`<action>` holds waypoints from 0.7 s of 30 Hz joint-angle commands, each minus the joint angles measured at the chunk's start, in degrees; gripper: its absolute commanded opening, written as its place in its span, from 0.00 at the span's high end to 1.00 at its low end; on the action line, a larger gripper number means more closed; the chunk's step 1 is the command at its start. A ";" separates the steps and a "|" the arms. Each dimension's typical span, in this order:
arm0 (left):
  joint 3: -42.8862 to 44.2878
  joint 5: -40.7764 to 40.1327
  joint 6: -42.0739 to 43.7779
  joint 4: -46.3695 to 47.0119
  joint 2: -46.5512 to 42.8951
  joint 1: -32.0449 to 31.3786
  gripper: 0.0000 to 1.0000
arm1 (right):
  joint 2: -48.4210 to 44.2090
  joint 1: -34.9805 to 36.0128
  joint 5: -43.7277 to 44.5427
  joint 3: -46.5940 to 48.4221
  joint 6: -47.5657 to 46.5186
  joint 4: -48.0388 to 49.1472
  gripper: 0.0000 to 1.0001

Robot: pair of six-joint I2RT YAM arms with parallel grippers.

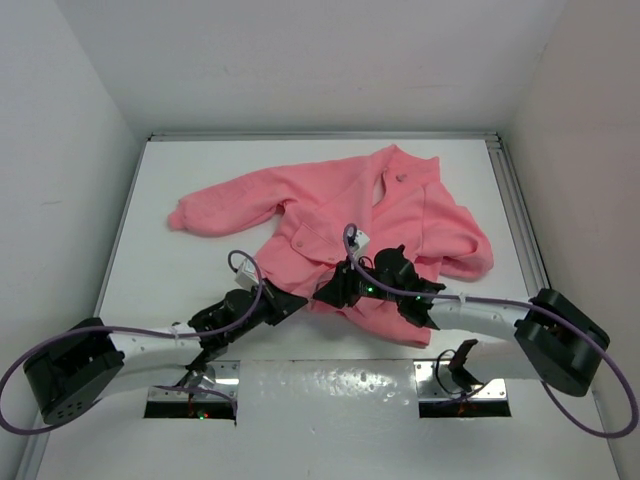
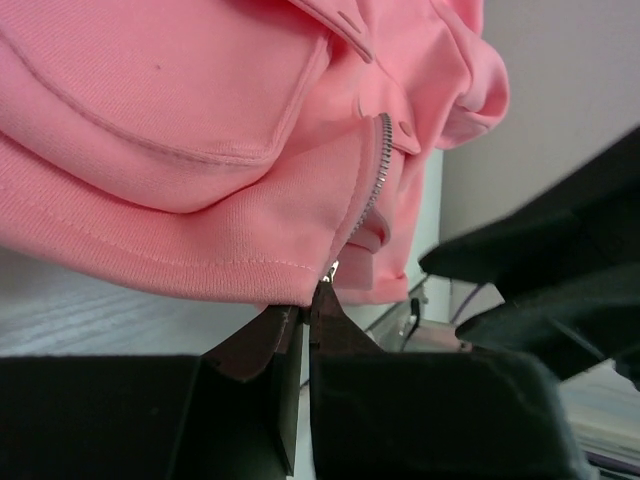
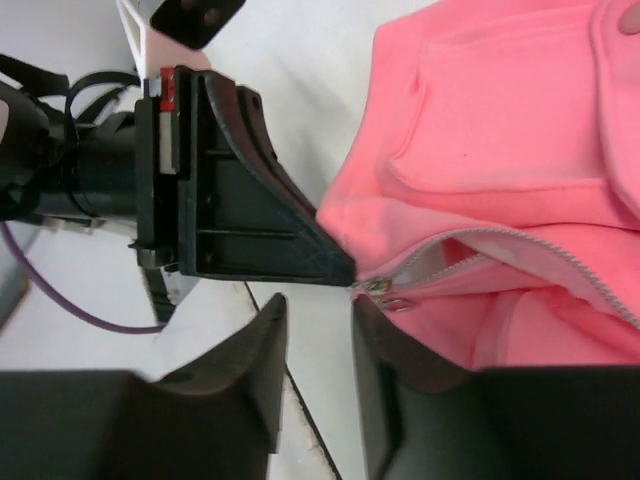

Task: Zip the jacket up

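Observation:
The salmon-pink jacket (image 1: 380, 215) lies spread on the white table (image 1: 170, 280), collar to the far right and hem towards the arms. My left gripper (image 1: 298, 299) is shut on the jacket's hem at the bottom end of the zipper (image 2: 375, 175); the left wrist view shows the hem (image 2: 180, 250) pinched at its tips (image 2: 305, 308). My right gripper (image 1: 328, 292) is open and empty. In the right wrist view its tips (image 3: 318, 305) sit just left of the small metal zipper pull (image 3: 388, 293), with one finger close beside it. The zipper is open above the pull.
The left gripper's black finger (image 3: 260, 225) is right next to my right gripper. White walls close in the table on three sides, and a metal rail (image 1: 515, 210) runs along the right edge. Mounting plates (image 1: 465, 395) lie at the near edge.

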 commanded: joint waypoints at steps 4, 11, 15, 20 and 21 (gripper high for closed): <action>0.95 5.07 -6.32 0.22 -4.17 -0.46 1.00 | 0.22 -3.59 -14.02 -2.02 0.75 9.51 0.56; 1.21 5.42 -7.99 -1.10 -7.08 -0.46 1.00 | 0.22 -3.59 -13.76 -5.44 1.54 12.58 0.62; -0.02 6.13 -9.48 1.18 -7.34 -0.46 1.00 | 0.92 -3.94 -13.06 -6.59 1.63 14.25 0.61; -0.72 6.74 -10.45 3.47 -7.34 -0.46 1.00 | 2.94 -4.21 -13.58 -4.92 0.84 14.96 0.59; -1.07 6.74 -11.33 4.17 -7.43 -0.46 1.00 | 3.90 -4.38 -13.76 -4.66 0.75 14.96 0.59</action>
